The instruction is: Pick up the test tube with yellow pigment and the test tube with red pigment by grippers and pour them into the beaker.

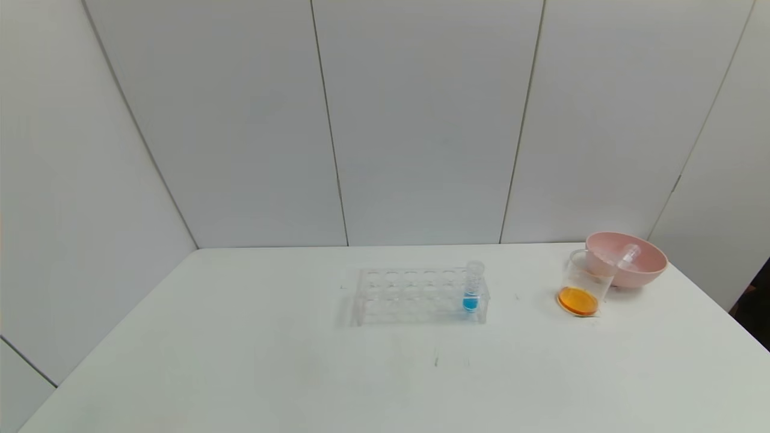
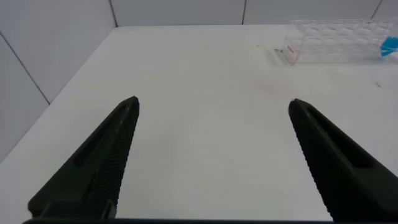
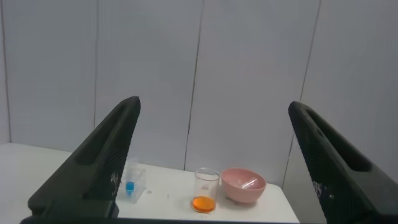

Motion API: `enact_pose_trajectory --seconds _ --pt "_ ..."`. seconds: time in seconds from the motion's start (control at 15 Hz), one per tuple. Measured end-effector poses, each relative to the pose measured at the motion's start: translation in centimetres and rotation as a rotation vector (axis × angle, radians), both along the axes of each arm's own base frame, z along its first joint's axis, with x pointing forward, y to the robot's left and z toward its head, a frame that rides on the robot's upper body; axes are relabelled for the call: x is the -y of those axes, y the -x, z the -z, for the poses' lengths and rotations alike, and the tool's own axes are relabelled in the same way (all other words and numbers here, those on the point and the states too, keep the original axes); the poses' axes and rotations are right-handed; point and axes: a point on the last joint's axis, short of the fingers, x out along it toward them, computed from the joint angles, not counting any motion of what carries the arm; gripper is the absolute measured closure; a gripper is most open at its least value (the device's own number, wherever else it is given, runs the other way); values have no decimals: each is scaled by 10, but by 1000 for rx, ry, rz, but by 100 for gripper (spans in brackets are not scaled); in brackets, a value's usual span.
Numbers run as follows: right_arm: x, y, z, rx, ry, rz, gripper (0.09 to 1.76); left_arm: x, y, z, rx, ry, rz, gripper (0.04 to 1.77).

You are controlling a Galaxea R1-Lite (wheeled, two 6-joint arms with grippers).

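Observation:
The beaker (image 1: 582,282) stands at the table's right, with orange liquid (image 1: 578,300) pooled in its base. No test tube with yellow pigment or red pigment is in view. Neither gripper shows in the head view. My left gripper (image 2: 213,106) is open over bare table, with the rack far ahead of it. My right gripper (image 3: 214,104) is open and holds nothing, well back from the beaker (image 3: 206,186).
A pink bowl (image 1: 643,270) sits just behind the beaker, with a clear tube (image 1: 625,257) lying in it. A clear tube rack (image 1: 415,294) at the table's middle holds one tube of blue liquid (image 1: 472,288). White walls close off the back and sides.

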Motion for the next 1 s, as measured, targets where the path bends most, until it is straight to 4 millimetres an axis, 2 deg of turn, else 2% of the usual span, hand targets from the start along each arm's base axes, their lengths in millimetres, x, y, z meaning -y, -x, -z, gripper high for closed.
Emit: enact_pose_trajectory --seconds 0.27,0.53,0.73,0.87,1.0 --pt "1 -19 37 -91 -29 58 15 0 0 0 0 0 0 9" --pt "2 -51 91 -252 -32 99 15 0 0 0 0 0 0 9" --pt "2 -63 126 -446 -18 117 15 0 0 0 0 0 0 9" --pt "2 -64 139 -563 -22 117 14 0 0 0 0 0 0 9" --pt "2 -65 138 -551 -34 112 14 0 0 0 0 0 0 9"
